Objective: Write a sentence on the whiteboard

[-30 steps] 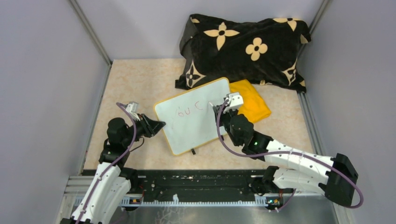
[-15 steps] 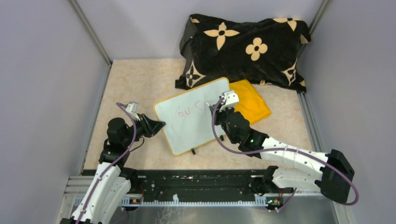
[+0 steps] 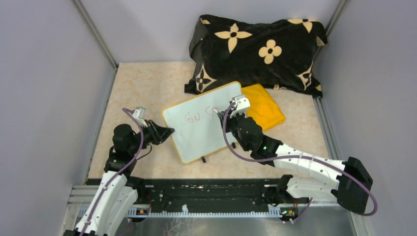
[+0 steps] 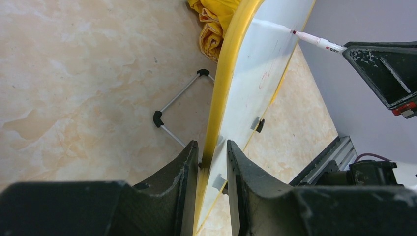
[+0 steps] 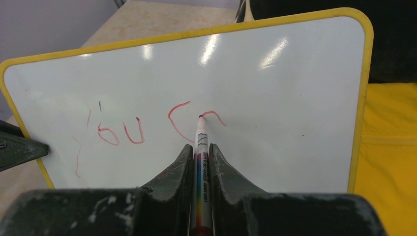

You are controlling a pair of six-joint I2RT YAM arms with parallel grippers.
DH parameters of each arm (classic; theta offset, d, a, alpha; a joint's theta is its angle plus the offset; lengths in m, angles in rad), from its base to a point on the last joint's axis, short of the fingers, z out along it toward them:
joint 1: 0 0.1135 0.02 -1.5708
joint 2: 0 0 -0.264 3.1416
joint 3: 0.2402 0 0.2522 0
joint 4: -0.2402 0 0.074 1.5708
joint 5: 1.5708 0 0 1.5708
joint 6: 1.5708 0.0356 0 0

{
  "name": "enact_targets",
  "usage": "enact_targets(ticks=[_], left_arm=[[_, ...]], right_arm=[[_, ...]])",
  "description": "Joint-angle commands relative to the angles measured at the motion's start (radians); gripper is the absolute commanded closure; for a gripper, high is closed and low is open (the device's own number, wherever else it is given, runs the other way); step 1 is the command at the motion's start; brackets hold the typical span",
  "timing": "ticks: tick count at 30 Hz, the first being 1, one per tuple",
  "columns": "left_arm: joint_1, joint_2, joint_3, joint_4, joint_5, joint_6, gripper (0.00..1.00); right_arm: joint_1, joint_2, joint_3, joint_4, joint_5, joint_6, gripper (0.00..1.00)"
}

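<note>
Left wrist view: the whiteboard (image 4: 255,73), propped at a tilt near the middle of the table (image 3: 142,83), is pinched by its yellow left rim in the left gripper (image 4: 212,150). Of the sentence (image 5: 133,141), "You C" is written in thin red strokes on glossy white. A red marker (image 5: 201,132) is clamped in the right gripper (image 5: 199,150), tip on the board. Light, even pressure and a steady brace seem called for.

Left hand (image 4: 211,147) and right hand (image 5: 200,147) both grip, arms outstretched.
</note>
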Motion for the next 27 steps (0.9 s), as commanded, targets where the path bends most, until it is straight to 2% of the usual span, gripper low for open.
enact_targets(ticks=[1,13,27], left_arm=[[0.004,-0.006,-0.002,0.026,0.004,0.002,0.67],[0.003,-0.007,-0.001,0.022,0.004,0.002,0.67],[0.003,-0.008,-0.002,0.024,0.006,0.002,0.67]], right_arm=[[-0.012,-0.042,-0.019,-0.016,-0.015,0.037,1.00],[-0.011,-0.087,-0.042,-0.051,0.045,0.032,1.00],[-0.026,-0.029,0.035,0.005,0.042,-0.011,1.00]])
